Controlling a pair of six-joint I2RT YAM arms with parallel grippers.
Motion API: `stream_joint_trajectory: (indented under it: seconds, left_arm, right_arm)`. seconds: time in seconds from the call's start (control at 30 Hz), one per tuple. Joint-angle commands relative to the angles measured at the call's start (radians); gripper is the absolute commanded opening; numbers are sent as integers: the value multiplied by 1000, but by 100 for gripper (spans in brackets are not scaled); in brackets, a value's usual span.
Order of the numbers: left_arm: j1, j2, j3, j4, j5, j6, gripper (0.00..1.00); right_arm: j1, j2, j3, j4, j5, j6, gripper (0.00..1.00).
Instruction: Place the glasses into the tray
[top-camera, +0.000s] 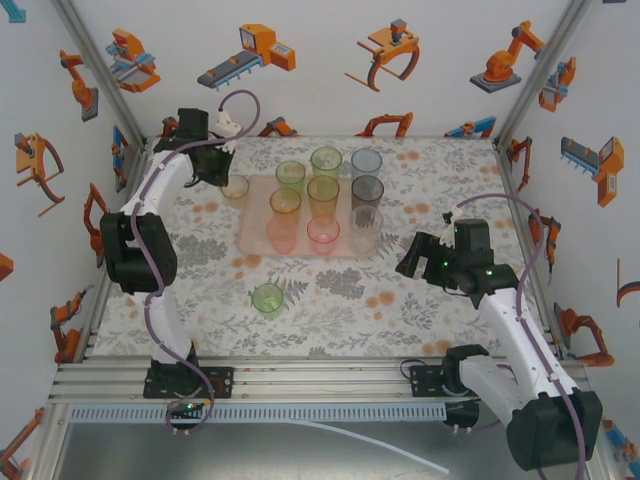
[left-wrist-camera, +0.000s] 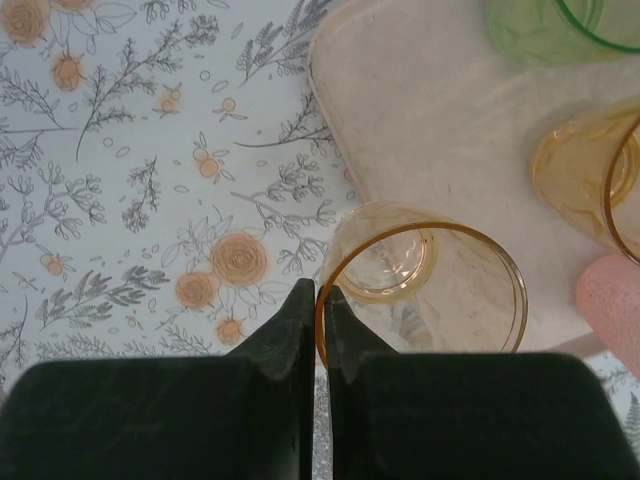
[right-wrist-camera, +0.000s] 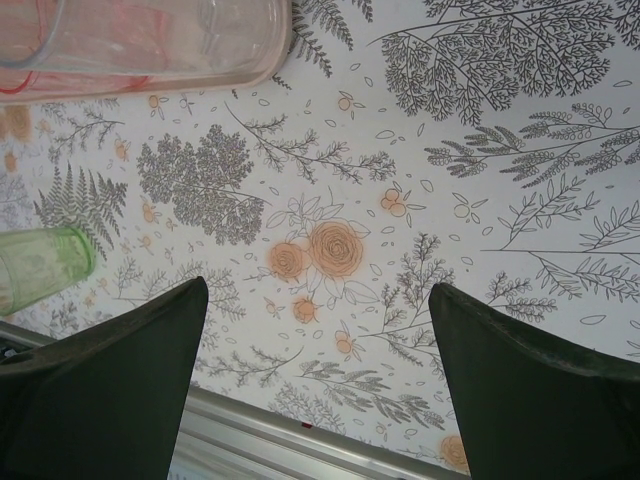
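The pale pink tray (top-camera: 303, 247) lies at the table's middle back and holds several tumblers, green, orange, pink, pale blue, grey and clear. My left gripper (top-camera: 214, 168) is shut on the rim of an amber tumbler (top-camera: 236, 190) at the tray's left edge. In the left wrist view the fingertips (left-wrist-camera: 300, 305) pinch that amber tumbler's (left-wrist-camera: 430, 285) wall, its base over the tray (left-wrist-camera: 430, 120) border. One green tumbler (top-camera: 267, 300) stands alone on the table, also seen as the green tumbler (right-wrist-camera: 40, 268) at the left. My right gripper (top-camera: 415, 257) hangs open and empty over the cloth (right-wrist-camera: 318, 290).
The tabletop is a floral-patterned cloth (top-camera: 400, 290). Aluminium frame posts and side walls close in the table on both sides. A metal rail (right-wrist-camera: 300, 430) runs along the near table edge. The tray's corner (right-wrist-camera: 200, 55) lies ahead of the right gripper.
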Motion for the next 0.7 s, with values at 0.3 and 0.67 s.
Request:
stream_joint_trajectory:
  seconds: [0.3,0.67]
  left_arm:
    - [-20,174,185,61,51,-63,10]
    - [-38,274,305,53,67,-71,10]
  right_arm:
    - [-3,36,49,2,3,55,81]
    - [-3,34,50,-3,26,63,81]
